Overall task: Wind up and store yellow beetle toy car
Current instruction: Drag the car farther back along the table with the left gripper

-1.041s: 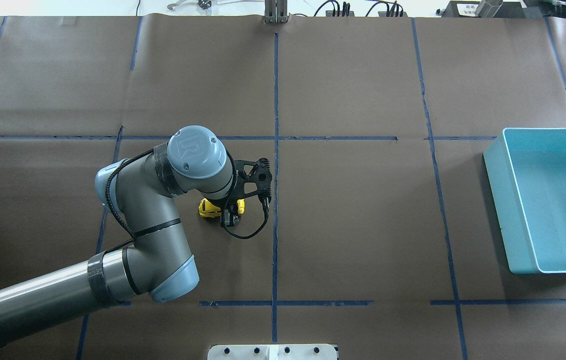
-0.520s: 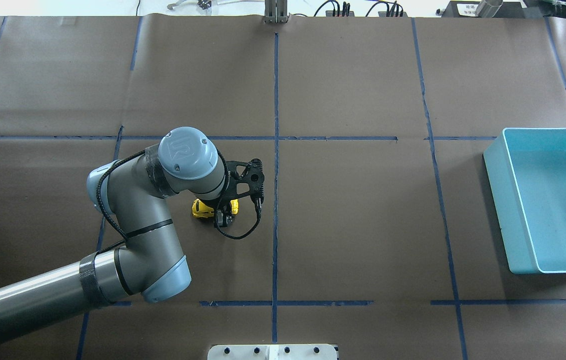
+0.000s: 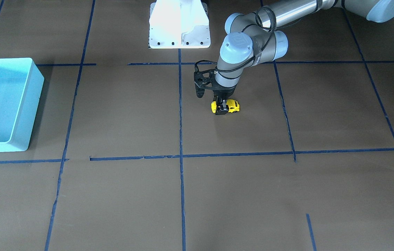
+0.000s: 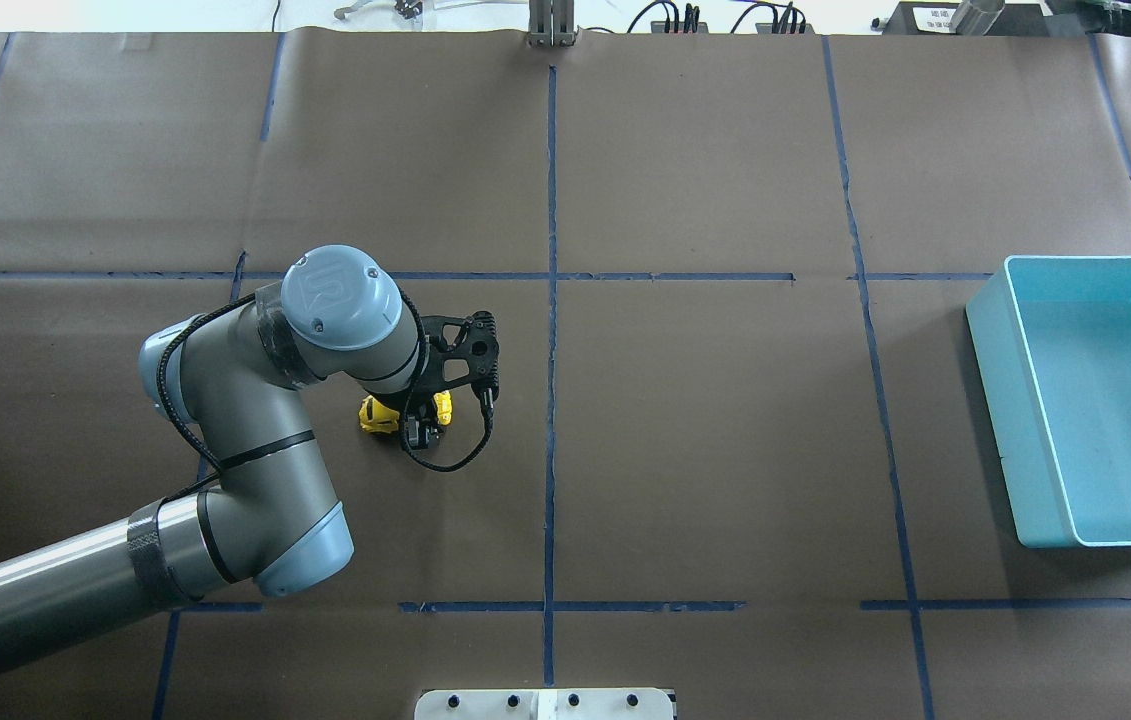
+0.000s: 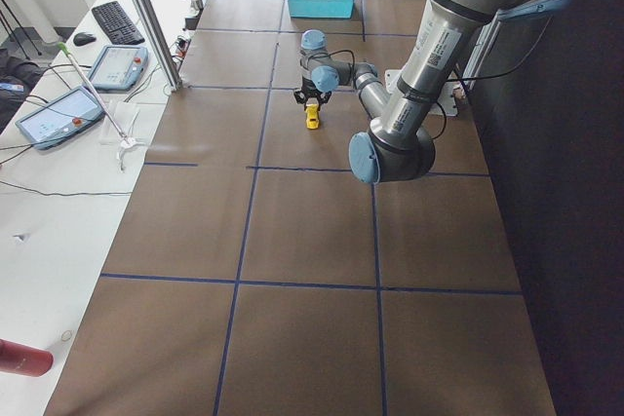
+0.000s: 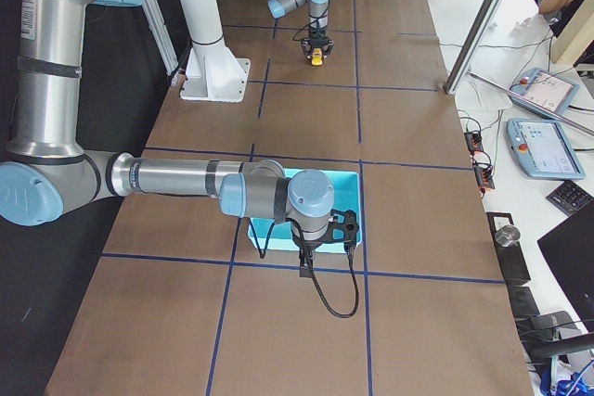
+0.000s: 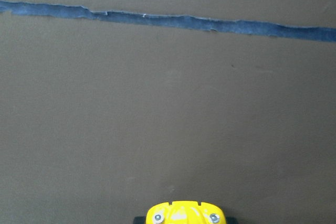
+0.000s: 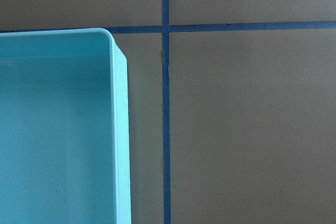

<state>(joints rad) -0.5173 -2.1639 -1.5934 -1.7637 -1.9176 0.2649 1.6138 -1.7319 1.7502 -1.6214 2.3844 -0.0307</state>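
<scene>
The yellow beetle toy car (image 4: 375,416) stands on the brown table left of the centre line. It also shows in the front-facing view (image 3: 232,106), the exterior left view (image 5: 312,119), the exterior right view (image 6: 316,57) and at the bottom edge of the left wrist view (image 7: 185,212). My left gripper (image 4: 416,427) reaches straight down and is shut on the car's middle, with the car on the table surface. My right gripper (image 6: 304,271) hangs over the near corner of the light blue bin (image 6: 353,194); I cannot tell whether it is open or shut.
The light blue bin (image 4: 987,345) sits at the table's far right and is empty; its rim fills the left of the right wrist view (image 8: 121,129). Blue tape lines (image 4: 551,400) cross the brown paper. A white mounting base (image 3: 179,26) stands at the robot's edge.
My left gripper has moved to the left across the table with the yellow car held in it. The bin has not moved.
</scene>
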